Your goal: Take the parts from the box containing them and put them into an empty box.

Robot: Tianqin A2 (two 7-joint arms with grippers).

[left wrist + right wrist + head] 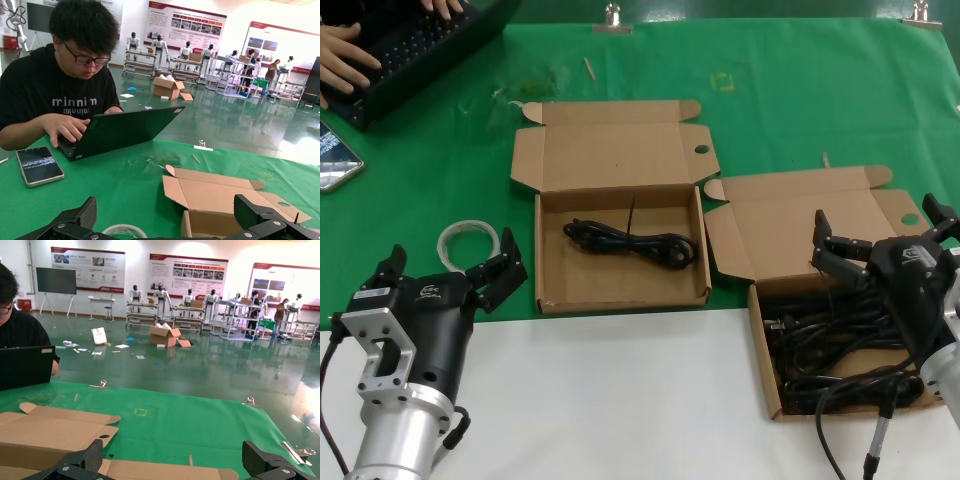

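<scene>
Cables point(840, 345) fill the right-hand box point(766, 362); one bundle point(632, 241) lies in the centre box point(620, 295). The centre box sits on green cloth point(790, 100), the right-hand one mostly on a white tabletop point(620, 400) — the room behind is a glossy-floored hall point(200, 360). Right gripper point(877, 232) hovers over the full box and left gripper point(448, 268) hovers off to the side, each spread wide, holding nothing.

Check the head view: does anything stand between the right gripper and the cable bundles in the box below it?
Nothing visible does. The right gripper hangs open over the box, whose lid is folded back, and the black cables lie uncovered inside. The left gripper waits open, well aside.
</scene>
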